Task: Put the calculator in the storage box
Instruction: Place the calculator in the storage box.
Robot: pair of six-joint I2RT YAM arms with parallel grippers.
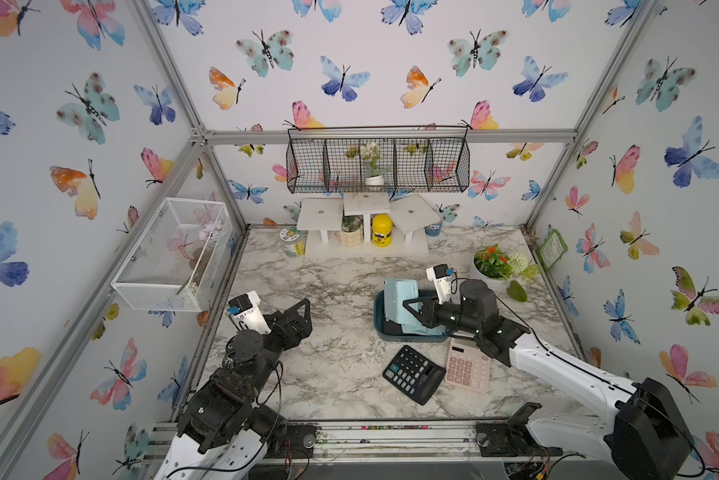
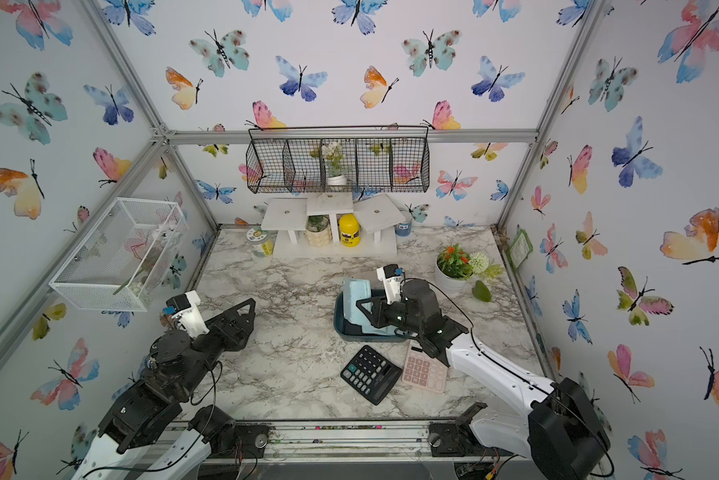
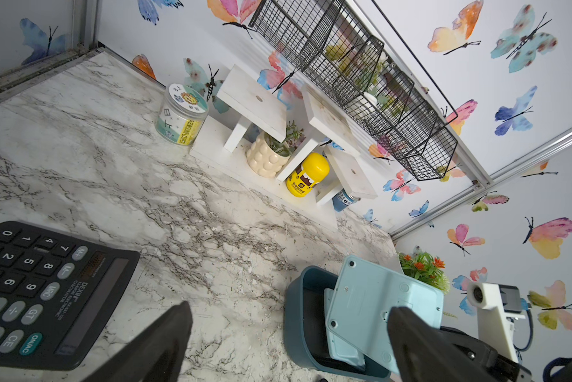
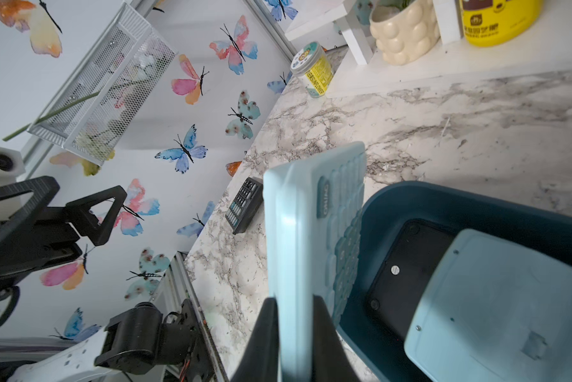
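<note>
Both top views: right fingers [image 1: 416, 311] clamped on a light-blue rectangular plastic calculator [image 1: 397, 297], held on edge over the left part of the shallow dark-teal plastic storage box [image 1: 380, 328], which sits right of centre on the marbled desk [image 1: 328, 374]. Left fingers [image 1: 299, 309] spread apart, empty, at near left, well apart from the box. A black keypad calculator [image 1: 413, 374] and a pink flat calculator [image 1: 468, 370] lie on the desk just near of the box, not yet stowed. The right forearm passes over the pink one's far corner, so a lower reach may nudge it. Left wrist view: held calculator [image 3: 387, 297] shows its back, tilted, upper end well above the box wall [image 3: 294, 314]. Cannot tell whether its lower end touches the contents. Risk: let go this upright, it may topple over the left rim onto the desk. Right wrist view: fingers [image 4: 264, 334] pinch only the thin end of the slab. The grip is narrow, so it could pivot or slip while being turned. The box floor is already taken by a second light-blue calculator [image 4: 509, 297], face-down over a black flat item [image 4: 400, 261], probably another calculator. Judgement: the held calculator must be laid flat on that stack. Dropped edge-first it could wedge against the wall, stand proud, or shove the light tub along the desk.
</note>
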